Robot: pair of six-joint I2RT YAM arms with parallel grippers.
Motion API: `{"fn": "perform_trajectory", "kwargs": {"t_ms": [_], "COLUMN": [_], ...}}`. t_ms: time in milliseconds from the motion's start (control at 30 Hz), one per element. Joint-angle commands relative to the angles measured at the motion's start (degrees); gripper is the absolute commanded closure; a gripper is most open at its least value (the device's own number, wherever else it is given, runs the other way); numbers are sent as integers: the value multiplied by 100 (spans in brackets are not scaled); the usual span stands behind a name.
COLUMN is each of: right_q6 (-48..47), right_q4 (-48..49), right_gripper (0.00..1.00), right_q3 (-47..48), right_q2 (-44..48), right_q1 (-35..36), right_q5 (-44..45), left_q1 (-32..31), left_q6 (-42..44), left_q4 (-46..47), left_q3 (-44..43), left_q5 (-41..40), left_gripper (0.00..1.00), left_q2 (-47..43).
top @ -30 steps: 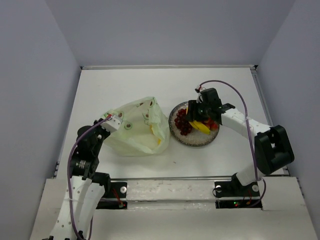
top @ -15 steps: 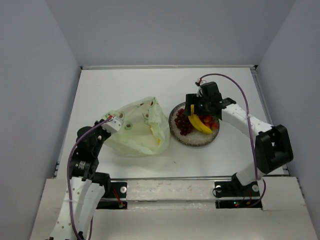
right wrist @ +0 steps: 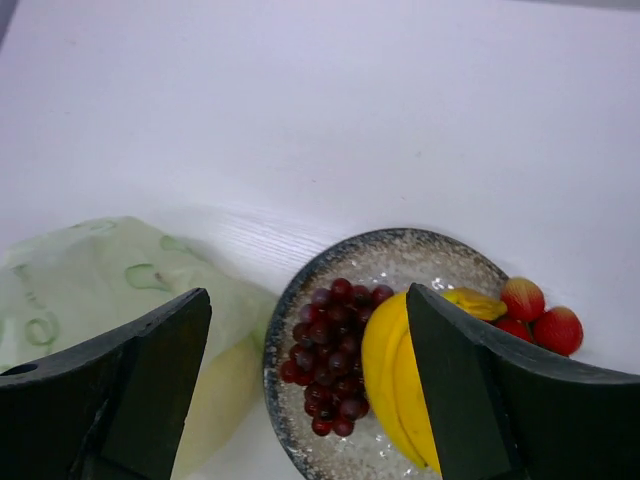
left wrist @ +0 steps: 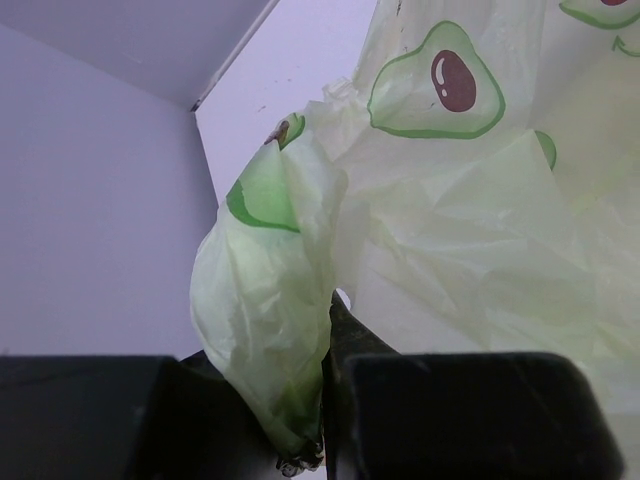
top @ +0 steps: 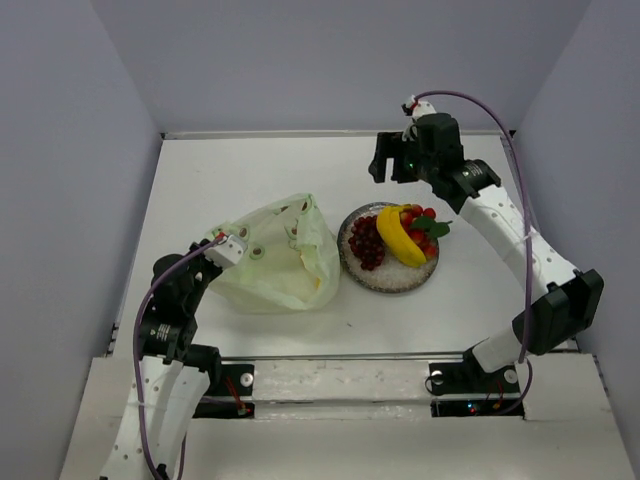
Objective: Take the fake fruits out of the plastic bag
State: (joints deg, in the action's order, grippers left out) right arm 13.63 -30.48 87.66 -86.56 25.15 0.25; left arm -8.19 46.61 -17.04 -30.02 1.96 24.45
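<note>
1. The right hand [top: 392,163] hovers spread and empty above the far side of the counter [top: 230,170], toward its far-right corner.
2. Below it, mid-counter, the speckled plate [top: 385,286] carries the grape bunch [top: 366,244], the bananas [top: 398,238] and the red berries [top: 424,224], the berries at the plate's right rim.
3. The plastic bag [top: 270,262] slumps toward the near-left corner, its right flank touching the plate. The left hand [top: 228,246] is clenched on a fold at the bag's left side, and the left wrist view shows the film bunched between its fingers [left wrist: 450,400].
4. A pale yellow shape [right wrist: 232,385] shows through the film on the side nearest the plate. It is likely a fruit not yet out, though it is too blurred to name.
5. Judged from this, the step in hand is the trip back to the bag. The mouth's exact place cannot be told from above, so the right hand should find the opening first and go in wide and low. It should close on the fruit, not on loose film.
6. The left hand's pinch is best held high and taut, so the mouth gapes and the bag does not ride up with the fruit.
</note>
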Motion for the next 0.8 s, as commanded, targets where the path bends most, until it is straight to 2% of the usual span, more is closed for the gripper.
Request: {"fn": "perform_trajectory", "kwargs": {"t_ms": [0, 67, 100, 133, 167, 233, 367, 467, 567, 633, 667, 733, 767], "right_q6": [-201, -395, -405, -326, -239, -45, -9, 113, 114, 157, 158, 184, 175], "right_q4": [-160, -265, -344, -362, -362, -345, -371, -248, -125, -116, -116, -134, -134], "right_gripper": [17, 20, 25, 27, 36, 44, 46, 54, 55, 52, 47, 45, 36], "right_q3": [628, 918, 1337, 1559, 1770, 2150, 1695, 1011, 753, 753, 805, 788, 753], "right_q2": [88, -96, -367, -518, -815, -1081, -1494, -1609, -1714, -1802, -1916, -2004, -2074], "right_q1": [1006, 1771, 2314, 2459, 2556, 2846, 3180, 3181, 3242, 3304, 3304, 3373, 3374], "right_q5": [-491, -430, -551, -753, -1137, -1351, -1213, -878, -528, 96, 550, 1018, 1221], "left_q1": [-8, -8, -8, -8, 1, -8, -8, 1, -8, -8, -8, -8, -8], "left_q6": [-38, -73, -91, -91, -99, -99, -73, -21, 120, 182, 190, 260, 270], "left_q4": [131, 122, 87, 52, 17, -19, -89, -256, -449, -563, -599, -713, -731], "left_q3": [-21, -39, -48, -65, -83, -83, -65, -83, -39, -4, 22, 23, 23], "left_q5": [121, 112, 129, 138, 217, 305, 603, 683, 701, 736, 814, 911, 990], "left_gripper": [76, 76, 76, 76, 75, 73, 69, 67, 66, 62, 62, 61, 60], "left_q2": [-98, -116, -133, -159, -203, -352, -590, -713, -862, -994, -1029, -1117, -1144]}}
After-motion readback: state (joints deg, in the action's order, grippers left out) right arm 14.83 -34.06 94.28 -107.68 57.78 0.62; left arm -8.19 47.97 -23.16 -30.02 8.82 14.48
